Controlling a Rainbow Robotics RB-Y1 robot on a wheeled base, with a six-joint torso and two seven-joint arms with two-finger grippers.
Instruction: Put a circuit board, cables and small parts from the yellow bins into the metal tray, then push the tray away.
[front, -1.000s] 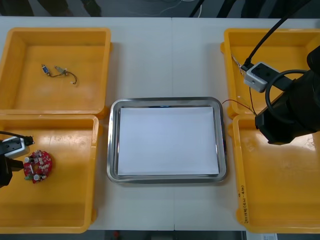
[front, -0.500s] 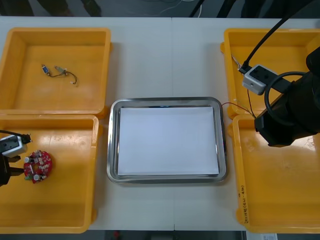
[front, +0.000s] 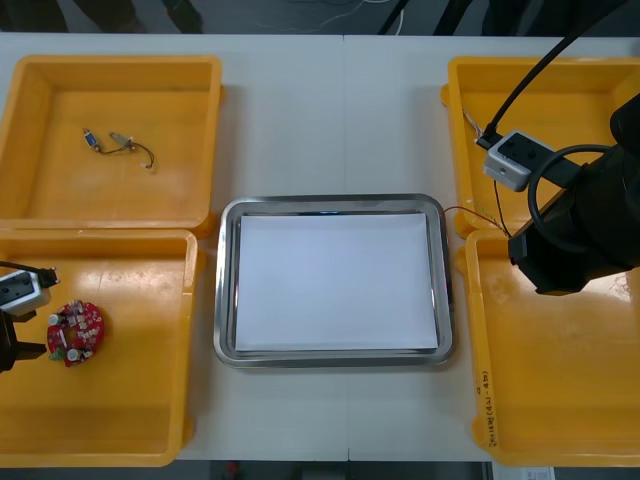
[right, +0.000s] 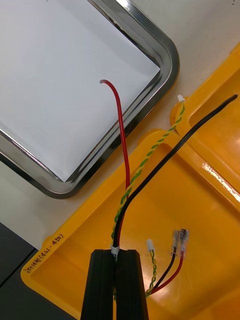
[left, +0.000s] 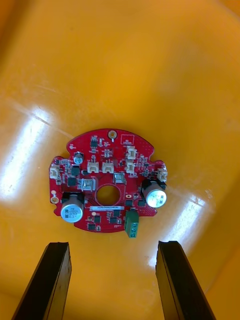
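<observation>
A round red circuit board (left: 107, 187) lies flat on the floor of the near left yellow bin (front: 120, 410). My left gripper (left: 112, 245) is open just short of it, neither finger touching. From the front, the left gripper (front: 35, 333) sits beside the board (front: 75, 333) at the table's left edge. My right gripper (right: 115, 252) is shut on a red and yellow cable (right: 122, 140) bundled with a black wire, held above the near right bin (right: 190, 200). The red end reaches over the metal tray (right: 165, 55).
The metal tray (front: 228, 300), white inside, stands at the table's middle between the bins. Small metal parts (front: 120, 143) with a short wire lie in the far left bin. The right arm (front: 580, 220) hangs over the gap between the far right bin (front: 560, 90) and the near one.
My left gripper's fingers have gone from shut to wide apart beside the circuit board. The board has not moved. The right arm with its cable has stayed nearly still.
</observation>
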